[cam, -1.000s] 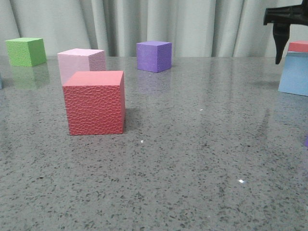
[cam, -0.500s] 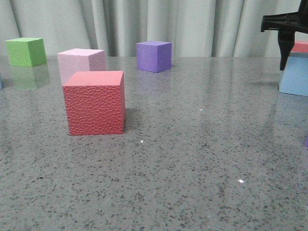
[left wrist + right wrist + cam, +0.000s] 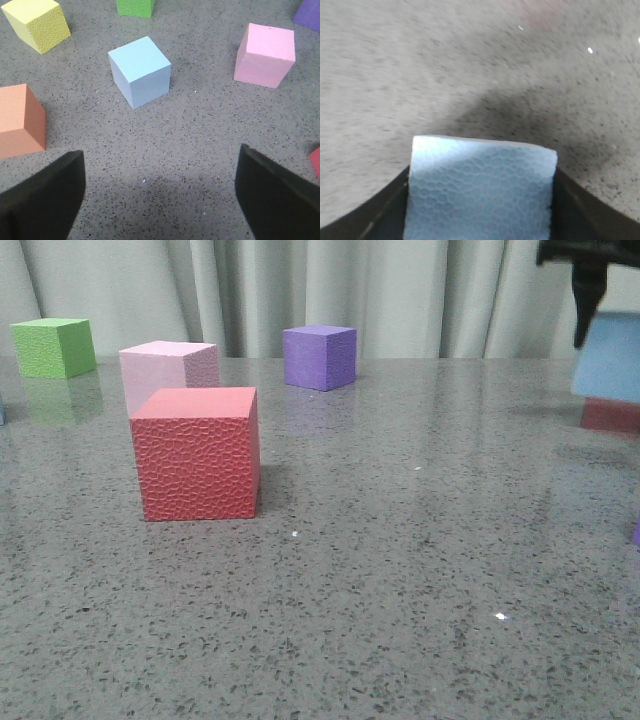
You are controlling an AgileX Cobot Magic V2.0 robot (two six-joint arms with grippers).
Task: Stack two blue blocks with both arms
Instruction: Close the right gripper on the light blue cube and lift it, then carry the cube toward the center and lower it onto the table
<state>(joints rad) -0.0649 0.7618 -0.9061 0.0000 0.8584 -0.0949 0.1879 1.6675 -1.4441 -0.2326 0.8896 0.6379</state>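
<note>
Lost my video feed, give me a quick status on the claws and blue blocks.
Right claw shut on one blue block, lifted off the table. Left claw open, empty, other blue block ahead of it. Nothing between.

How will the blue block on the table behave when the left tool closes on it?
The blue block looks like matte foam, so probably light and slightly squashy. Its flat faces and dull surface should grip well, unlikely to slip. Sitting flat on the table, it won't roll, though an off-centre touch from the open left tool might nudge it.
</note>
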